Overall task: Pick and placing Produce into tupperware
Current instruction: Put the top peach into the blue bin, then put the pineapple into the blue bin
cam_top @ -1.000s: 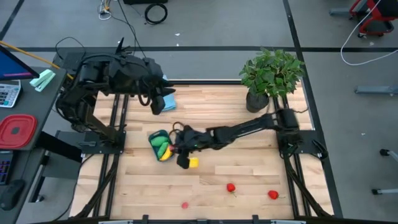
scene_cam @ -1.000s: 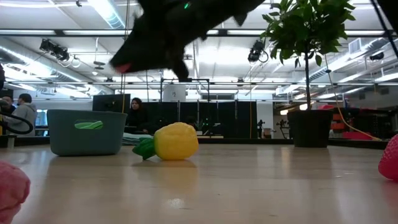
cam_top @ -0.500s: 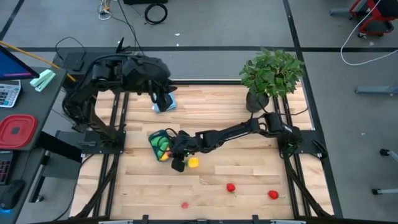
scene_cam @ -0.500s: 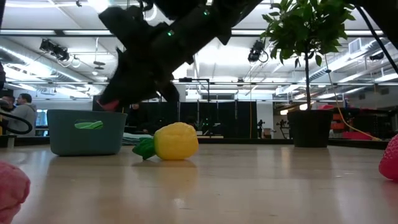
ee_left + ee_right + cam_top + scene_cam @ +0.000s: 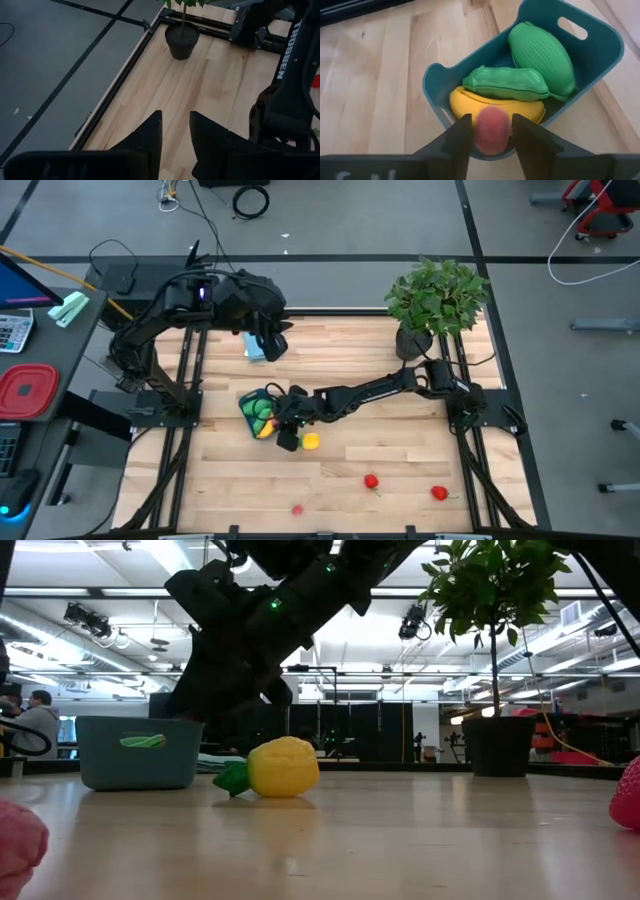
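Right gripper (image 5: 491, 131) holds one red piece (image 5: 492, 129) over the teal tub (image 5: 600, 60).
Inside: two green pieces (image 5: 542, 52), one banana (image 5: 520, 111). Left gripper (image 5: 175, 132), upper left, narrowly open.

Robotics lab: framed wooden table (image 5: 400, 480), ceiling strip lights (image 5: 170, 560).

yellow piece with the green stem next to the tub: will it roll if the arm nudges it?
The yellow piece looks rounded, so a nudge may roll it. Its green stem rests on the table and might limit rolling toward the tub. Smooth skin could slip in the right tool.
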Available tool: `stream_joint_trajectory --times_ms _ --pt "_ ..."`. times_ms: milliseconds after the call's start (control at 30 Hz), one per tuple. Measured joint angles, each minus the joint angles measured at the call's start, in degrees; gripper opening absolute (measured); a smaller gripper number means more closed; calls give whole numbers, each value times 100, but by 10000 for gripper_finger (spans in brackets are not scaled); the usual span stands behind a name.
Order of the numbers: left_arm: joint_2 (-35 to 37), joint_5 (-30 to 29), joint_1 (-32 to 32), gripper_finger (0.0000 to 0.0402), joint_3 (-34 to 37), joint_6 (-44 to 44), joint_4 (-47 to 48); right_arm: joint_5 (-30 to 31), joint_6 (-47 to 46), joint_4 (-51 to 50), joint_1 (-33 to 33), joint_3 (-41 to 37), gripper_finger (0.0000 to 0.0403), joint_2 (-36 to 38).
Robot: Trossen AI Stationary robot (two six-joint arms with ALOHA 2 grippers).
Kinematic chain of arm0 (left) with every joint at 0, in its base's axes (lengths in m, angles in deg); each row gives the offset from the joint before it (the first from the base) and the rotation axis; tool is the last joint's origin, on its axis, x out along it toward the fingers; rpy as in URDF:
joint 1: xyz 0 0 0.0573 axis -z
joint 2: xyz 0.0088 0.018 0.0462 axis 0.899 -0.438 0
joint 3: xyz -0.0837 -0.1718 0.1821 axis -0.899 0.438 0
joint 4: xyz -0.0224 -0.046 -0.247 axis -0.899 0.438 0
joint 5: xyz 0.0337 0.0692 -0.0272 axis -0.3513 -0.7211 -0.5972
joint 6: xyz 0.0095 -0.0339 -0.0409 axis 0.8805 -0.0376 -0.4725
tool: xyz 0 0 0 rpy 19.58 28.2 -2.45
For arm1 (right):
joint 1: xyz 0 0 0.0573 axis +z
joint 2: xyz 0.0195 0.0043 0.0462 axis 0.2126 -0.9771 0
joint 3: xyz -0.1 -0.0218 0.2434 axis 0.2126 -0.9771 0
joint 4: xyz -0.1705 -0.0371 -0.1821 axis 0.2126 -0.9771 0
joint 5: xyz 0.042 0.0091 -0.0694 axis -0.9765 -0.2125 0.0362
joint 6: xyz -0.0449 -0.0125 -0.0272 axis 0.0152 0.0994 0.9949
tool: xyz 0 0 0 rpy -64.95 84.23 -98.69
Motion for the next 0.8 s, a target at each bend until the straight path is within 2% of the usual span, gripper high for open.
stream_joint_trajectory --times_ms 333,500,567,667,800 --pt "7 1 -4 105 0 -60 18 -43 107 -128 12 -2 190 30" --pt "4 0 13 105 0 -100 200 -843 -58 -1183 203 -2 187 324" --pt "4 0 13 105 0 -169 323 -911 39 -1722 405 -2 185 516" --pt "4 0 15 105 0 -217 460 -319 342 -2498 745 -7 185 914" --pt "4 2 15 105 0 -242 491 1647 787 -2805 1121 -7 185 1592"
